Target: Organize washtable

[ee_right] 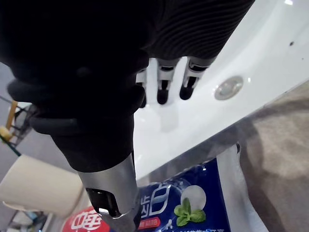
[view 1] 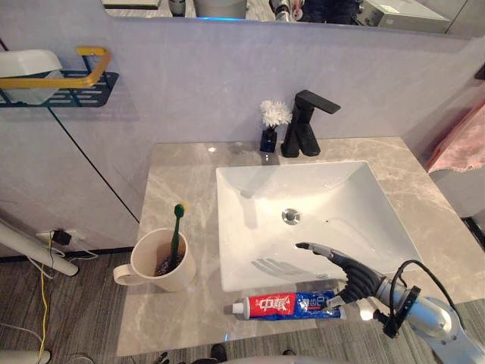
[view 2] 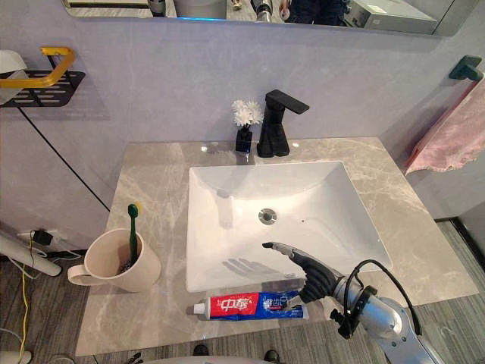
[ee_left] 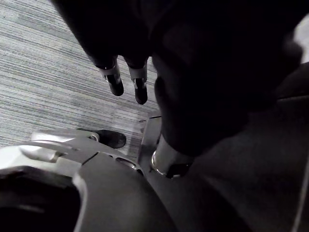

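Note:
A red, white and blue toothpaste tube (view 1: 284, 305) lies flat along the front edge of the grey marble countertop (view 1: 182, 174), just before the white sink (view 1: 250, 227). My right hand (view 1: 355, 277) hovers over the tube's blue tail end, open, its fingers (ee_right: 164, 82) stretched out over the sink's front rim and its thumb pointing down at the tube (ee_right: 183, 203). A cream cup (view 1: 155, 265) with a green-headed toothbrush (view 1: 176, 231) in it stands at the front left of the counter. My left hand (ee_left: 169, 87) hangs low over the floor with relaxed fingers, holding nothing.
A black faucet (view 1: 303, 125) and a small dark vase of white flowers (view 1: 271, 125) stand behind the sink. A dark wall shelf with a yellow rail (view 1: 53, 80) is at the upper left. A pink towel (view 1: 462, 144) hangs at the right.

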Robot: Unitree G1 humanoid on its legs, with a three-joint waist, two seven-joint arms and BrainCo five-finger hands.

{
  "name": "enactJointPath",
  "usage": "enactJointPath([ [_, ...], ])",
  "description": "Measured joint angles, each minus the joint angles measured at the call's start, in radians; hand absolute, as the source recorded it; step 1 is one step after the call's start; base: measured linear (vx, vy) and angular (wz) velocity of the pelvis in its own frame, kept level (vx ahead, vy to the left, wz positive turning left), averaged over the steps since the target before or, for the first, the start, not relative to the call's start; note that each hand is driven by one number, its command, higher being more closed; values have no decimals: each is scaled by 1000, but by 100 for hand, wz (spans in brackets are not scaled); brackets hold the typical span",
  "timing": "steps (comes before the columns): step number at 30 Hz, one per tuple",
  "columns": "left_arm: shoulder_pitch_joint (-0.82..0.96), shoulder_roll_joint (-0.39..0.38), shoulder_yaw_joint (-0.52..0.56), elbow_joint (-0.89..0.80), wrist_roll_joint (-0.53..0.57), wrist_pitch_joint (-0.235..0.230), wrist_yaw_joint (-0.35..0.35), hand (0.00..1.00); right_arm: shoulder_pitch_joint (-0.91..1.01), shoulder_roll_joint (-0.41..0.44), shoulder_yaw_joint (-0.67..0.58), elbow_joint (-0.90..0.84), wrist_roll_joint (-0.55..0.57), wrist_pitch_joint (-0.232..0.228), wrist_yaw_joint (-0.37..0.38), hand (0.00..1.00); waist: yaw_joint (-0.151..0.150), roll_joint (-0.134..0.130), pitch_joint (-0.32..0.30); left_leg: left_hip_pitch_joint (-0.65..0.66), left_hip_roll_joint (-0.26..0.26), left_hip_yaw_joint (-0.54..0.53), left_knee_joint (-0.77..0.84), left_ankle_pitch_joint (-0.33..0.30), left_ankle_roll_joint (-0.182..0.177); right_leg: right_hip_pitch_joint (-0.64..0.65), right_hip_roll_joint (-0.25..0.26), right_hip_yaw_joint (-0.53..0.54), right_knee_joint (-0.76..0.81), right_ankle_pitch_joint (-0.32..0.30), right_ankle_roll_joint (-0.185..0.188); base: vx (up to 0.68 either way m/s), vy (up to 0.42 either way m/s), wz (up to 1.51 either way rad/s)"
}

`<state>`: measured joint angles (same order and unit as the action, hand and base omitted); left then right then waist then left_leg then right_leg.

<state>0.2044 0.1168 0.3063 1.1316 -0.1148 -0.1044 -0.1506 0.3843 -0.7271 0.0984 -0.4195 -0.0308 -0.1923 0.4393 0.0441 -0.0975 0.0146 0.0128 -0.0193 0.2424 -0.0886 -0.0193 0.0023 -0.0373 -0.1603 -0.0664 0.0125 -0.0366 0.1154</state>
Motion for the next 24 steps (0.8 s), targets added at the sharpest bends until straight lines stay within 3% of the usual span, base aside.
enactJointPath([
  [20, -7, 7, -19, 0, 0, -2, -2, 0, 47, -30, 48, -41, -25, -38, 0, 0, 2, -4, 25, 0, 0, 3, 0, 0, 0, -1, 0, 5, 0, 0, 0, 0, 0, 0],
  [24, -9, 8, -27, -1, 0, -3, -1, 0, 67, -37, 70, -41, -86, -47, -2, 0, 2, -3, 30, -6, 0, 0, 0, 0, 0, -6, 0, 3, 0, 0, 0, 0, 0, 1],
])
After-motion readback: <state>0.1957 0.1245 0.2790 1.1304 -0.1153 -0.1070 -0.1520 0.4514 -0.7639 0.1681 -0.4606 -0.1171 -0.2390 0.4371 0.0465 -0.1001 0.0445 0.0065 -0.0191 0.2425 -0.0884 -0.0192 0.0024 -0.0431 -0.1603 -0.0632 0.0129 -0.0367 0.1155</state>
